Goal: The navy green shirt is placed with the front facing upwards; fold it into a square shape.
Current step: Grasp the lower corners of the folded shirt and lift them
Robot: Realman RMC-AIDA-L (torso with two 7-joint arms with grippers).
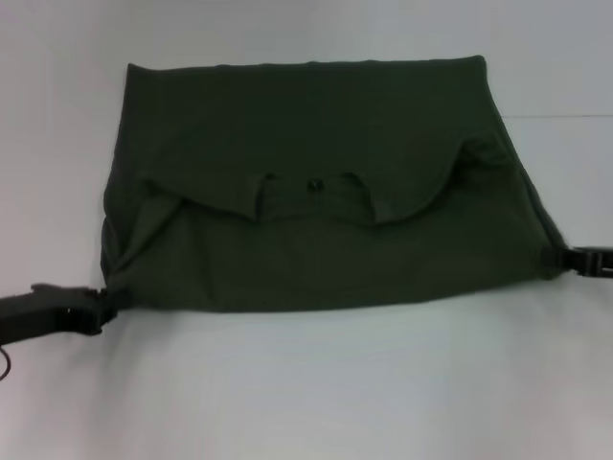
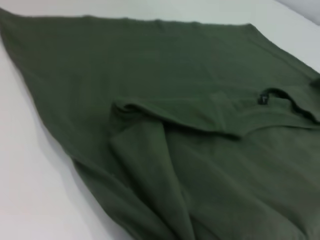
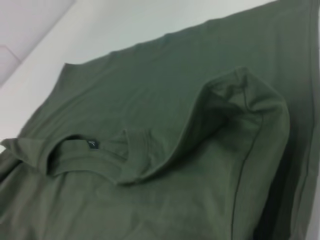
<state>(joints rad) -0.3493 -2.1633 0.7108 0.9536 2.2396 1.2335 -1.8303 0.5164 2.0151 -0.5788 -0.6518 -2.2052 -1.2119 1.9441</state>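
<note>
The navy green shirt lies spread across the white table, folded over itself. Its collar with a small dark label and both sleeve ends rest on the middle of the cloth. Only plain green fabric shows. My left gripper is at the shirt's near left corner, shut on the bunched cloth there. My right gripper is at the near right corner, shut on that edge. The left wrist view shows the folded sleeve gathering toward the camera. The right wrist view shows the collar and a puffed sleeve.
The white table extends in front of the shirt and on both sides. The table top continues behind the shirt's far edge.
</note>
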